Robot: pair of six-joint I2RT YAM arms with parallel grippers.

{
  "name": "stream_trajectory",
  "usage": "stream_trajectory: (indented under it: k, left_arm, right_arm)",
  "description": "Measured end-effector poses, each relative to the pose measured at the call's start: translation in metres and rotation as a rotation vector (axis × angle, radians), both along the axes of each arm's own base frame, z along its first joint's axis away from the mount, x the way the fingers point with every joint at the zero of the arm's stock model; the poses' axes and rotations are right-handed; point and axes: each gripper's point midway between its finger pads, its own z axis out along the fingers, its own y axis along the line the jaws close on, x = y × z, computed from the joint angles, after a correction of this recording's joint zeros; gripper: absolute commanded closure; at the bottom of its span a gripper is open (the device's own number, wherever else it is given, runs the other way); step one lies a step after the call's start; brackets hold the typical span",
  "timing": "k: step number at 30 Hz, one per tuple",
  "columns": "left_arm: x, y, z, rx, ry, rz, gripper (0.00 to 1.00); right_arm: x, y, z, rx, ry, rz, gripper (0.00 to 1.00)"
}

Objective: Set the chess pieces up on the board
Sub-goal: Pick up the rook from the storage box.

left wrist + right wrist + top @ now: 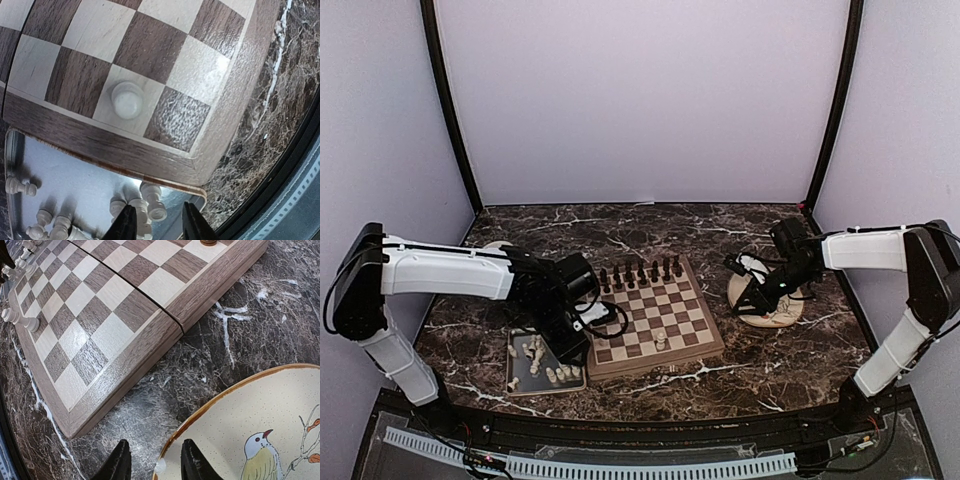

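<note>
My left gripper (159, 222) hangs parted and empty over the tray (75, 170) at the board's (165, 150) 7 o'clock corner, cream pieces (152, 200) clustered just beyond my fingertips (125, 226). I'd pick one standing apart, pinch its neck squarely, then lift clear of the board's rim before crossing.

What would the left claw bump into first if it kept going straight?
Most likely the cream-white chess pieces in the grey tray, just ahead of the left claw. Depth is unclear, so maybe the tray itself.

Marble table (570, 225): board (692, 312), tray (520, 381), plate (783, 319)
</note>
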Motion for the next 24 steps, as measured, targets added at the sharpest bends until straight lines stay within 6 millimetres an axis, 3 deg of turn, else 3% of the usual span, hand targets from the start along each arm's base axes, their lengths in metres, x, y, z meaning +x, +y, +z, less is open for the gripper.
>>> stream_trajectory:
  k: [19, 24]
  left_arm:
    - [-0.006, 0.003, -0.013, 0.058, 0.040, -0.084, 0.74]
    - [-0.007, 0.005, -0.017, 0.082, 0.043, -0.095, 0.82]
  right_arm:
    - [0.000, 0.000, 0.000, -0.001, -0.001, 0.000, 0.65]
    - [0.000, 0.000, 0.000, -0.001, -0.001, 0.000, 0.65]
